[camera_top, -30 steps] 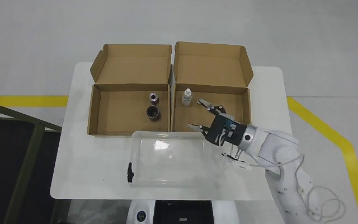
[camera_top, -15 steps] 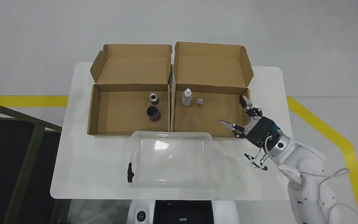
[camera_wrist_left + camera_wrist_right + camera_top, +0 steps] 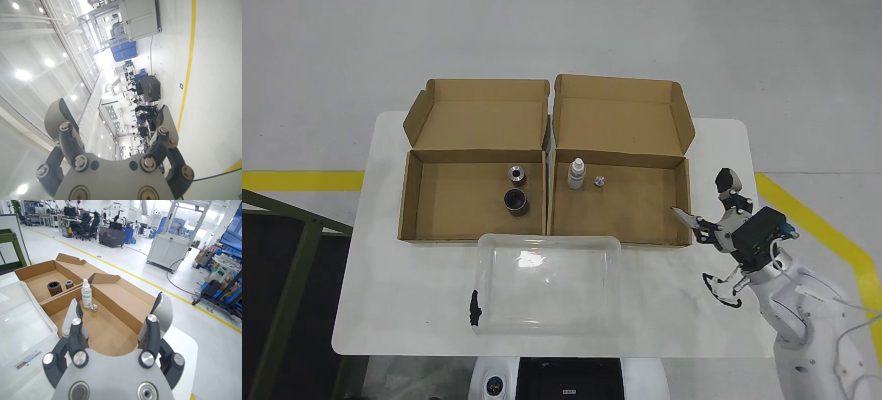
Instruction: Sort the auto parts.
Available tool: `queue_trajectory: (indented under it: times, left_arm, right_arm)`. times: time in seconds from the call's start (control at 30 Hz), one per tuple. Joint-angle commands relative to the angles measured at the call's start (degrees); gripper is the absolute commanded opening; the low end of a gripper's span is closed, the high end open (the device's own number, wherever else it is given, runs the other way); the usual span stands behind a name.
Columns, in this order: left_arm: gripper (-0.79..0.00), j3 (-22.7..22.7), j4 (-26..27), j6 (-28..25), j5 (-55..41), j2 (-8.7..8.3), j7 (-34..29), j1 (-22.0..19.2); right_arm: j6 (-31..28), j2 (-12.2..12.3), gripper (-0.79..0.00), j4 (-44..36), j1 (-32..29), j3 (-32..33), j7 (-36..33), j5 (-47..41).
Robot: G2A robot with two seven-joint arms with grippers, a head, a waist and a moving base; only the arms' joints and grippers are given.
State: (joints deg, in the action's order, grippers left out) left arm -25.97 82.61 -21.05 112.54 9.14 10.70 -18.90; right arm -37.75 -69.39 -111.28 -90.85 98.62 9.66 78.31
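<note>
The right gripper (image 3: pixel 702 197) hangs spread wide and empty over the white table (image 3: pixel 392 300), just beside the right cardboard box (image 3: pixel 632 208); in that box stand a white spray bottle (image 3: pixel 577 172) and, near it, a small metal fitting (image 3: pixel 599 181); the left cardboard box (image 3: pixel 442 205) holds a dark bushing (image 3: pixel 517 203) and a smaller metal sleeve (image 3: pixel 514 174); a clear plastic bin (image 3: pixel 482 290) sits before both boxes; the left gripper (image 3: pixel 112 103), parted and empty, points up into the hall.
</note>
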Motion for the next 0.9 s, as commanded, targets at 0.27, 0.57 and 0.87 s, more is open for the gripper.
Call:
queue_trajectory:
  times: [0.27, 0.57, 0.87]
  left_arm:
    - [0.000, 0.00, 0.00, 0.00, 0.00, 0.00, 0.00, 0.00]
    - [0.000, 0.00, 0.00, 0.00, 0.00, 0.00, 0.00, 0.00]
    - [-0.001, 0.00, 0.00, 0.00, 0.00, 0.00, 0.00, 0.00]
  right_arm:
    - [1.97, 0.34, 0.000, 2.21, -0.21, 1.26, -0.46, -2.24]
    - [3.77, 0.58, 0.000, 3.44, 0.02, 1.22, -1.15, -1.93]
    - [3.78, 0.58, 0.000, 3.44, 0.02, 1.22, -1.15, -1.94]
